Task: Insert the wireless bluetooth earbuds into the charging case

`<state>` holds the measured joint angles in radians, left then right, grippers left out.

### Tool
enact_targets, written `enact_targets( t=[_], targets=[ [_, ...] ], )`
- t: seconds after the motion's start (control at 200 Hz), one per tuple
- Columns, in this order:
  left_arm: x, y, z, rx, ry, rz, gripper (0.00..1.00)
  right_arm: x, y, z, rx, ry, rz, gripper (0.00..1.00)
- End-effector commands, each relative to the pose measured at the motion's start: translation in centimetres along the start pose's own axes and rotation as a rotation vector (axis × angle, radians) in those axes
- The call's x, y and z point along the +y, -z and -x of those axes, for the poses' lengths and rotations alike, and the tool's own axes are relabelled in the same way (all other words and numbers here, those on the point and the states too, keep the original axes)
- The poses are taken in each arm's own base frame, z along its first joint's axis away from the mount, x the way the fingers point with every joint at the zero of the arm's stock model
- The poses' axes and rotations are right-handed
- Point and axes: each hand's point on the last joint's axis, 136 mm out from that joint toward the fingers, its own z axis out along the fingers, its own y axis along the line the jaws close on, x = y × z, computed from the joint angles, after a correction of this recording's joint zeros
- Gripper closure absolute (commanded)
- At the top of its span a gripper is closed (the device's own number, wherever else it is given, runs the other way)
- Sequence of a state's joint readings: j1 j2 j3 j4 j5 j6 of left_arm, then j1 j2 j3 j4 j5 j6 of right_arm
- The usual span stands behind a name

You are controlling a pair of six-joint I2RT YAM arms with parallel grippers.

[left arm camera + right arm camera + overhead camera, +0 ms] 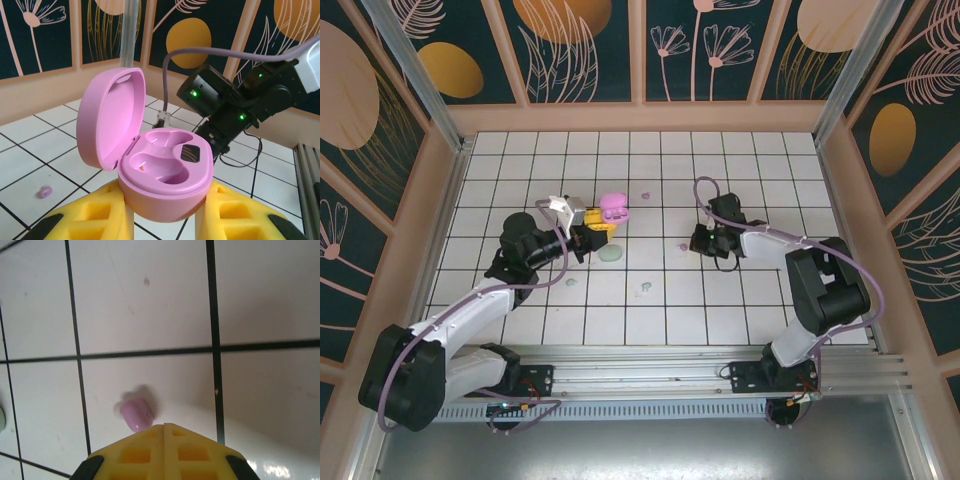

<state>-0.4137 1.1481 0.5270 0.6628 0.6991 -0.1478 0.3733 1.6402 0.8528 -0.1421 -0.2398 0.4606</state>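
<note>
The left gripper (596,233) clamps the open pink case (165,172). The right gripper (164,432), fingers (135,456) together, hovers beside a purple earbud (136,415) mid-worktop (670,310). Picking it up looks next, needing the fingers parted around it.

R wrist: purple earbud (136,415) is seen just ahead of the right tool (164,426).
The tool's yellow fingers (135,455) are pressed together, w/ only a thin seam btwn them. The earbud is laid on the white-tiled worktop (150,300), just off the L fingertip, ringed by a soft shadow; contact can't be told. The tiles are divided by dark grout lines (150,353).
</note>
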Motion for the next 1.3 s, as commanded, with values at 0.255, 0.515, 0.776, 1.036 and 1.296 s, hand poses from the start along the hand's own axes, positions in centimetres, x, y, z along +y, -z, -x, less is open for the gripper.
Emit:
enact_targets(
  t=[0.255, 0.515, 0.776, 1.036, 1.296],
  targets=[
    [-0.6, -0.1, 0.9, -0.034, -0.026, -0.026, 1.00, 0.8, -2.1, 1.1, 0.061, 0.069, 0.000, 1.00],
    [-0.5, -0.1, 0.8, -0.030, -0.030, -0.024, 1.00, 2.1, -2.1, 2.6, 0.066, 0.175, -0.044, 1.00],
    [-0.6, 0.0, 0.9, -0.029, -0.034, -0.022, 1.00, 2.6, -4.0, 1.2, 0.156, 0.271, -0.097, 1.00],
    [-0.6, 0.0, 1.1, -0.029, -0.038, -0.022, 1.00, 2.4, -5.4, -0.2, 0.214, 0.369, -0.196, 1.00],
    [-0.6, 0.0, 1.2, -0.027, -0.039, -0.019, 1.00, 1.1, -5.2, -1.6, 0.244, 0.420, -0.275, 1.00]
  ],
)
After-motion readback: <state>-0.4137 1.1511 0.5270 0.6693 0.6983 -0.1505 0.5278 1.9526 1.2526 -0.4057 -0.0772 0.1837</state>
